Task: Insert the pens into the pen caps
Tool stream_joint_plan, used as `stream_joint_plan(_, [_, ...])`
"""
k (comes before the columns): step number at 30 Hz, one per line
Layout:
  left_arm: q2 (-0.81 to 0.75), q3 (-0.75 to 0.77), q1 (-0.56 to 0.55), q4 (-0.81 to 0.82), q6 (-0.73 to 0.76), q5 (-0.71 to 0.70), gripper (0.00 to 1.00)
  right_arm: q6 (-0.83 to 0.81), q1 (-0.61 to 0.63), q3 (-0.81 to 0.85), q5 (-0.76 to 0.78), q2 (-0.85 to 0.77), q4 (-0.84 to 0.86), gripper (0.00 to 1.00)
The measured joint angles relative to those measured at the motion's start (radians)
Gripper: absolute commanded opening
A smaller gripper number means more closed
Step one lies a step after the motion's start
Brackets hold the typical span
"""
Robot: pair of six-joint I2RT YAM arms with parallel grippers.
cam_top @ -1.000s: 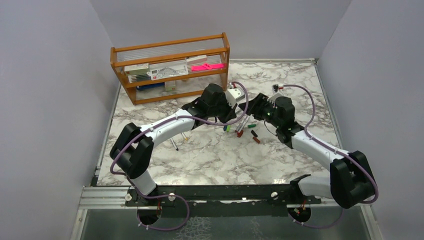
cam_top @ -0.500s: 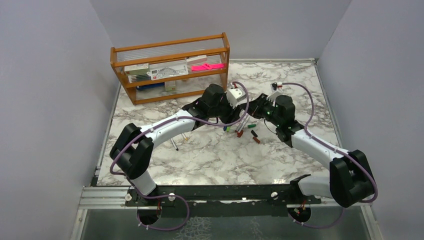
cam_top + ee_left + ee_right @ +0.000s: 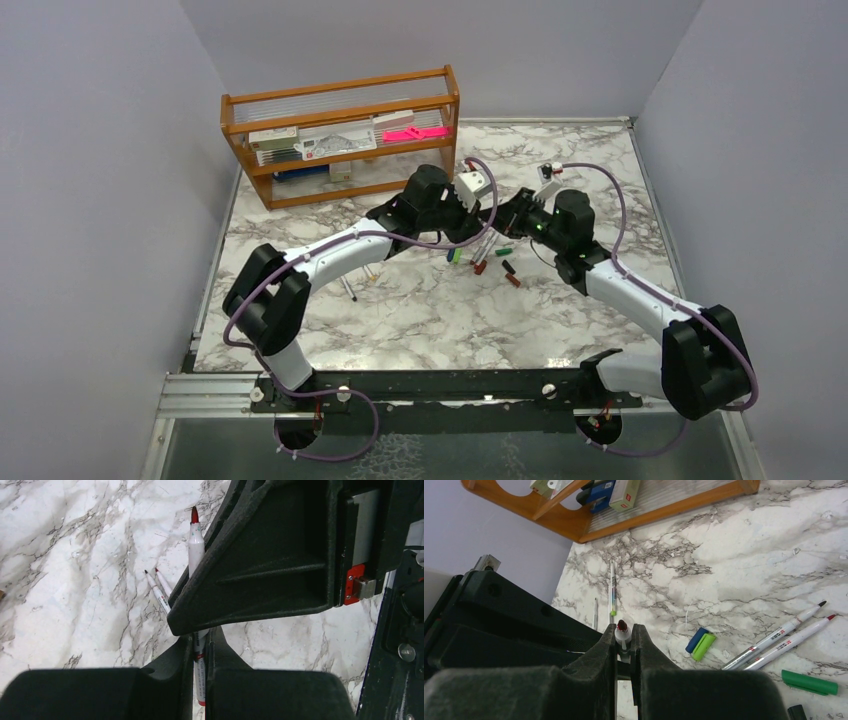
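A white pen with a red tip [image 3: 195,545] is held above the table between both grippers. My left gripper [image 3: 200,636] is shut on its barrel, and the right gripper's black finger crosses in front of it. My right gripper [image 3: 624,631] is shut on the same pen [image 3: 622,634] just below its red tip. In the top view the two grippers meet nose to nose, left gripper [image 3: 482,226] and right gripper [image 3: 512,216]. Two more pens [image 3: 776,639] lie on the table, with a blue cap [image 3: 696,639] and a green cap [image 3: 704,647] side by side and a dark green cap [image 3: 809,682] nearby.
A wooden rack [image 3: 340,135] with stationery stands at the back left. A green-ended pen [image 3: 612,587] and a thin white pen with a dark end [image 3: 595,612] lie near the left arm. Red and dark red caps [image 3: 511,273] lie under the grippers. Grey walls ring the marble table [image 3: 420,310].
Both wrists have edged slightly toward the back of the table. The right jaws have closed in on the pen's tip end.
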Motion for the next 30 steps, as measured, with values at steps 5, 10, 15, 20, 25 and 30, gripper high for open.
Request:
stream_joint_plan(5, [0.006,0.000,0.002,0.018,-0.022,0.007,0.12,0.003,-0.006,0.000,-0.002,-0.001,0.001,0.01])
stream_joint_plan(10, [0.009,-0.001,0.001,0.033,-0.043,0.019,0.62,0.015,-0.006,0.000,-0.010,-0.007,0.008,0.01])
stream_joint_plan(15, [0.022,-0.005,-0.003,0.060,-0.068,0.032,0.00,0.037,-0.004,0.000,-0.053,-0.014,0.026,0.01])
stream_joint_plan(20, [0.024,-0.018,0.012,0.072,-0.056,0.051,0.00,0.042,-0.012,0.000,-0.065,-0.024,0.016,0.12])
stream_joint_plan(25, [0.024,-0.019,0.014,0.077,-0.068,0.041,0.00,0.033,-0.009,0.000,-0.004,-0.052,-0.014,0.62])
stream_joint_plan(30, [0.021,-0.080,0.095,0.166,-0.183,0.079,0.00,-0.035,-0.004,0.019,0.162,-0.099,-0.129,0.60])
